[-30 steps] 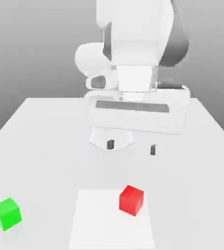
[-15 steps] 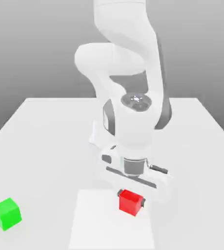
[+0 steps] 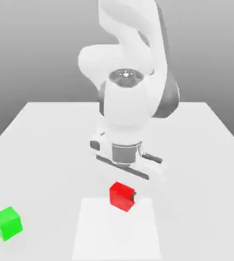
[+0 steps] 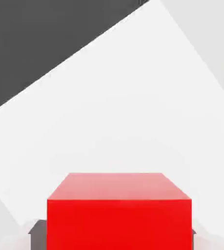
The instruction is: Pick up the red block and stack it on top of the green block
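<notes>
Under the arm | gripper [image 3: 122, 196] pinches red block [image 3: 122, 196], fingers mostly hidden | green block [image 3: 7, 223] apart

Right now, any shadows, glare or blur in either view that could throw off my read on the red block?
Exterior view: flat, even light, no glare; the red block in the gripper looks sharp, and so does the green block. Hand view: the red block is crisp, lighter on its upper face, with a faint soft shadow on the table.
</notes>
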You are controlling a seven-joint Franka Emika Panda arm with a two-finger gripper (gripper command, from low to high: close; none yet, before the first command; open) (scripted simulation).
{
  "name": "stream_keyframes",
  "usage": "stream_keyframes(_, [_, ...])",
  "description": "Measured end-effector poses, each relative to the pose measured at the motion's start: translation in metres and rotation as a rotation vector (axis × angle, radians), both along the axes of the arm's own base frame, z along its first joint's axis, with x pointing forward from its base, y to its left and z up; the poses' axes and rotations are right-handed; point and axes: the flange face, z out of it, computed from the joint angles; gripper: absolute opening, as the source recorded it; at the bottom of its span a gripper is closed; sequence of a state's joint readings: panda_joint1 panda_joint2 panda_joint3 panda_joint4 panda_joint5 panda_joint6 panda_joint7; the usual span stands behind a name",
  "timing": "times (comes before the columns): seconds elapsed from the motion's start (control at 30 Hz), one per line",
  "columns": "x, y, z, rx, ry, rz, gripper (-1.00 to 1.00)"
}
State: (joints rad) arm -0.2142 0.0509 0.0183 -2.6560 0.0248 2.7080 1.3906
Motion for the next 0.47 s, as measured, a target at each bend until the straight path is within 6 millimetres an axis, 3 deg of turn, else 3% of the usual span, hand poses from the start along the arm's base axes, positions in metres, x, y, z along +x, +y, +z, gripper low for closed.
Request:
stream_keyframes(0.1, [0.005, -0.088, 0.010, -0.001, 0.000, -0.147, -1.00])
stream_keyframes(0.2, [-0.005, -0.169, 0.017, -0.007, 0.002, -0.270, -1.00])
stream_keyframes(0.27, [-0.008, -0.187, 0.001, -0.009, 0.003, -0.297, -1.00])
stream_keyframes(0.33, [-0.009, -0.192, -0.025, -0.010, 0.004, -0.303, -1.00])
stream_keyframes(0.37, [-0.010, -0.193, -0.036, -0.010, 0.004, -0.304, 1.00])
stream_keyframes(0.47, [-0.010, -0.193, -0.036, -0.010, 0.004, -0.304, 1.00])
